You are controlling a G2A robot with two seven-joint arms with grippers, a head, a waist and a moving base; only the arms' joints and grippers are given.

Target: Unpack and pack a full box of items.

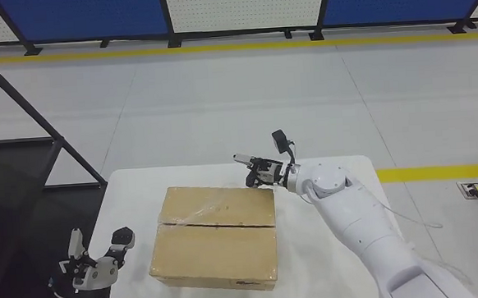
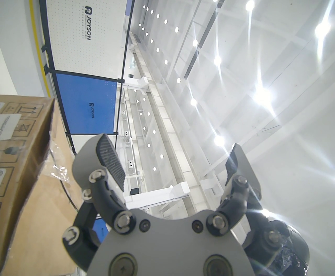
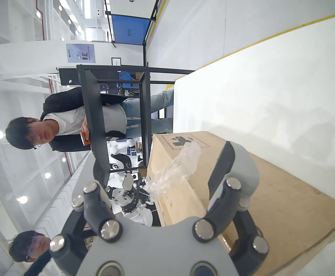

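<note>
Right gripper (image 3: 162,156): spread wide, with nothing held between its two sides. It sits at the far right corner of the box (image 1: 219,232).
Right fingers (image 3: 230,162): we see one grey finger with a dark ribbed pad over the cardboard. The other is on the opposite side of the box's edge and partly hidden. We cannot tell whether either one touches the box.
Box, from the right gripper: just ahead of and beneath the fingertips. One long edge runs outward from the gap between the fingers, so the gripper straddles that edge.
Left gripper (image 2: 170,149): spread wide and holding nothing, fingers pointing upward. It hangs at the near left corner of the table (image 1: 127,197).
Box, from the left gripper: off to its right side and a little ahead, near but apart. From the left wrist we see a printed side wall and the corner next to it, just beside one finger's outer side, with no contact.
Box state: we note both top flaps shut, meeting in one seam along the length of the lid. The box stands flat on the table between the two grippers.
Tape (image 3: 180,162): a crumpled clear strip stuck to the box, just ahead of the right gripper's fingertips, along the edge it straddles.
Table, from the right gripper: the white surface continues past the box, beyond the fingertips.
</note>
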